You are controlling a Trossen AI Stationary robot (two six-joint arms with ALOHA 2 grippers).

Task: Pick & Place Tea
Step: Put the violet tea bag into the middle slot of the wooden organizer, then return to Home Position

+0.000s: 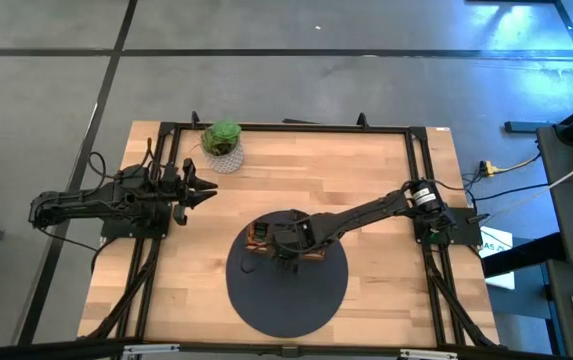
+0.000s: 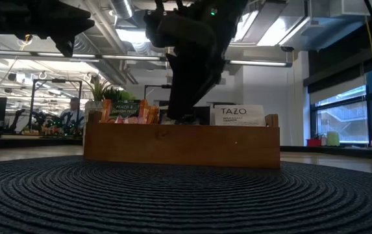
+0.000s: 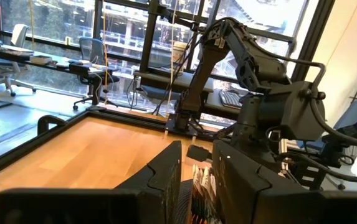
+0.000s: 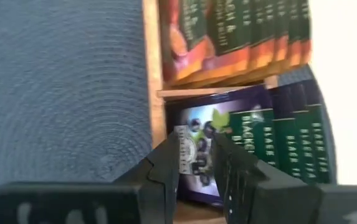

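The tea is several flat packets standing on edge in a brown wooden tray (image 1: 258, 236) (image 2: 182, 146) on a dark round mat (image 1: 286, 295). Orange-green packets (image 4: 228, 37) fill one compartment and purple-green ones (image 4: 278, 124) the one beside it. A white packet (image 2: 237, 116) shows at the tray's other end. My right gripper (image 4: 197, 165) (image 2: 179, 117) points steeply down into the tray. It is open by a narrow gap over the front purple packet (image 4: 194, 146). My left gripper (image 1: 206, 190) (image 3: 187, 186) waits open at the table's left, pointing level. My right gripper's fingers (image 4: 166, 171) stand at the level of the packets' tops, with the front purple packet's face (image 4: 194, 155) showing in the gap. I cannot tell whether either finger touches it.
A small green potted plant (image 1: 223, 140) stands at the table's far edge, left of centre. The mat's woven surface (image 4: 60, 93) lies bare beside the tray's wooden wall (image 4: 150, 74). A black frame (image 1: 416, 180) runs along the table's sides.
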